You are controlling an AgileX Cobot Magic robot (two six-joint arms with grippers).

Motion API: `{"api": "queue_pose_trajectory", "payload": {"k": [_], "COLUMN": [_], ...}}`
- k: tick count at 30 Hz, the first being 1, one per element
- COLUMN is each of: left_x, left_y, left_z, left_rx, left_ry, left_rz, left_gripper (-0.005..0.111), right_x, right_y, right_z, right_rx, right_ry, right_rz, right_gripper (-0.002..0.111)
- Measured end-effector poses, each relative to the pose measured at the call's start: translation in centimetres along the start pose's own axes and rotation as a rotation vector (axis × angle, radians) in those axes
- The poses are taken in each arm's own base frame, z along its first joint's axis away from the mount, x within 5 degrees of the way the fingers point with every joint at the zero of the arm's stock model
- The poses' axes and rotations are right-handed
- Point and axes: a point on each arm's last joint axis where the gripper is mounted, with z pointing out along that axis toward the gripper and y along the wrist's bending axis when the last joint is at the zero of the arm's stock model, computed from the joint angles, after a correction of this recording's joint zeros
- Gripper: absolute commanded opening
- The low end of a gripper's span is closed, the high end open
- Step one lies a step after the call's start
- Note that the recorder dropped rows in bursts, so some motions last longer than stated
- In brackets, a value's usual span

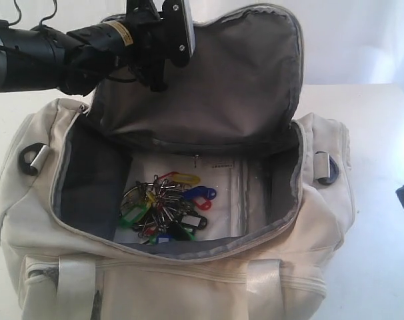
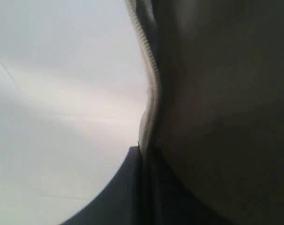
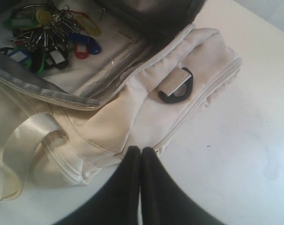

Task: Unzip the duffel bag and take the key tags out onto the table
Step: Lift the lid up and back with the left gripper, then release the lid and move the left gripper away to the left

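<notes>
1. While its U-shaped flap (image 1: 209,80) stands upright, the duffel bag (image 1: 189,280) lies wide open on the table (image 1: 379,267). It is soft cream-beige cloth outside and smooth dark grey lining inside, with a pale panel at the bottom.
2. Pale, glossy webbing straps (image 3: 25,140) loop over the near side wall, and a black D-ring (image 3: 177,91) sits in a cloth tab at the bag's end.
3. The key tags (image 1: 167,207) lie in a tangled heap on the bag's floor, a little left of the middle in the exterior view. They are small rounded plastic tabs in green, blue, red, yellow and black, some with white label windows, bunched on thin metal rings.
4. The left gripper (image 1: 159,73) is near the middle of the flap's top edge, jaws closed on the bag's zip edge there — the fine row of zip teeth (image 2: 149,61) runs straight down into the dark fingers. The tags lie well below it, inside the bag.
5. The right gripper (image 3: 141,154) hangs over bare tabletop just beside the bag's right end, its two black fingers pressed flat together with nothing between them. The tags lie apart from it — beyond the bag's end wall and rim.
</notes>
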Motion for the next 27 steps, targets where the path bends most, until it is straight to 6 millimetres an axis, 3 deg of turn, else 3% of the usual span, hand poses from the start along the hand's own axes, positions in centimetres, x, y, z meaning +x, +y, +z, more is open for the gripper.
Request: {"api": "queue_pose_trajectory", "payload": {"k": [4, 10, 13, 19, 27], "left_x": [-0.6, -1.2, 0.2, 3.3, 5.0], "left_y": [0.4, 0.9, 0.8, -0.7, -2.3], "left_z": [-0.7, -2.1, -2.2, -1.5, -1.3], "left_rx": [0.062, 0.144, 0.156, 0.187, 0.27], "left_ry": [0.021, 0.077, 0.138, 0.228, 0.304], "left_rz": [-0.009, -0.208, -0.368, -0.472, -0.576], "left_gripper": [0.023, 0.028, 0.037, 0.061, 0.058], "right_x": [0.0, 0.0, 0.0, 0.0, 0.0], "right_y": [0.0, 0.0, 0.0, 0.0, 0.0], "right_z": [0.0, 0.0, 0.0, 0.0, 0.0], "right_rx": [-0.001, -0.003, -0.003, -0.003, -0.005], "right_ry": [-0.002, -0.001, -0.001, -0.001, 0.0], "right_rz": [0.0, 0.001, 0.001, 0.001, 0.011], "right_gripper": [0.0, 0.0, 0.0, 0.0, 0.0]}}
